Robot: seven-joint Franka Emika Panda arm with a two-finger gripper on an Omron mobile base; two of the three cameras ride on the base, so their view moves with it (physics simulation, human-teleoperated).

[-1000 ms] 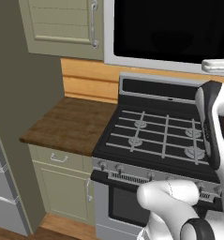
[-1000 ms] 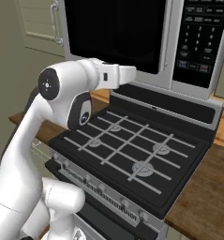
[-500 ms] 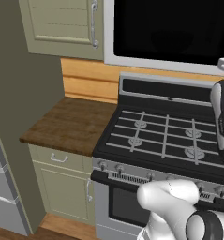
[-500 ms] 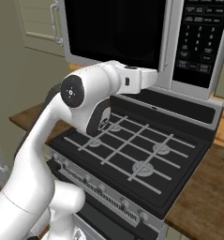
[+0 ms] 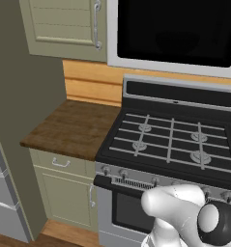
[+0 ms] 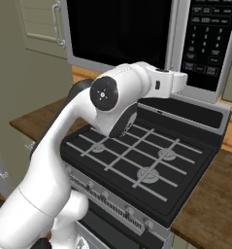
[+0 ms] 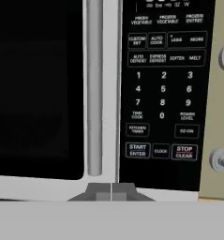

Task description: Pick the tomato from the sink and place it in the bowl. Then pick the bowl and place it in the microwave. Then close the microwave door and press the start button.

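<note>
- Microwave (image 7: 108, 185) fills the hand view straight ahead; gripper (image 7: 111, 193) sits at the bottom edge, finger tips pressed together, shut, nothing held.
- Gripper tips line up under the seam between the microwave door (image 7: 36, 84) and the keypad panel (image 7: 162, 89).
- Door is closed, black glass window on the left, vertical grey bar handle (image 7: 94, 86) just left of the seam.
- Keypad: number keys in the middle, START/ENTER button (image 7: 138, 150) at lower left of the panel, STOP/CLEAR button (image 7: 184, 152) at lower right, small clock key between them.
- START/ENTER is just above and a bit right of the tips; contact cannot be told.
- Right base view: white arm (image 6: 103, 121) reaches up from lower left, its hand end close to the microwave's lower front edge near the keypad.
- Black gas stove (image 5: 170, 144) sits below the microwave, grates bare.
- Wooden counter (image 5: 71, 128) to the left of the stove, grey-green cabinet door (image 5: 64, 24) above it, beside the microwave.
- Pale cabinet edge with round knobs (image 7: 221, 159) shows right of the keypad in the hand view.
</note>
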